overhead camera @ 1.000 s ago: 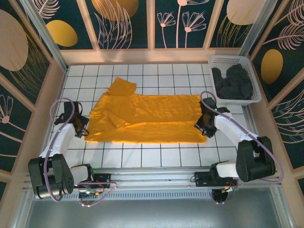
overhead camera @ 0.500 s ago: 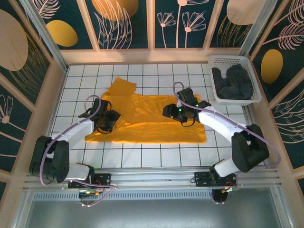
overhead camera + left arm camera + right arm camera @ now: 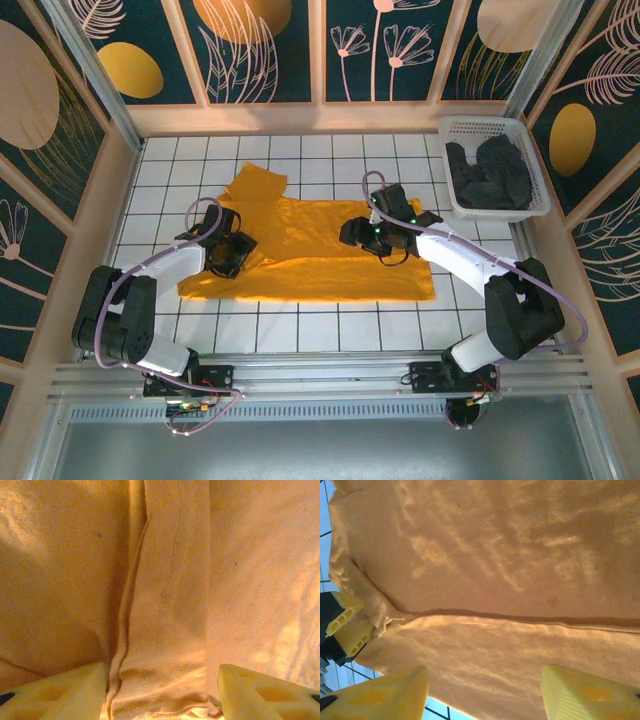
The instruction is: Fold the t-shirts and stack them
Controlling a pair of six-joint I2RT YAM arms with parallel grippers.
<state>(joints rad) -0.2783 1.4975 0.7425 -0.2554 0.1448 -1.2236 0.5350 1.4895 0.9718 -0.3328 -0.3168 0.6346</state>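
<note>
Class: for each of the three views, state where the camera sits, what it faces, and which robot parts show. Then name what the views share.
Top external: above and behind the arms, looking down at the table; shows both arms, left gripper, right gripper.
Left wrist: on the left wrist, close on a cloth fold; own fingers at the bottom.
Right wrist: on the right wrist, facing a long crease; own fingers at the bottom.
Shared: all three see the mustard t-shirt.

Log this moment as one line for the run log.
step: folding mustard t-shirt | left gripper: open, cloth fold between fingers | right gripper: open over shirt | dark t-shirts: in basket
</note>
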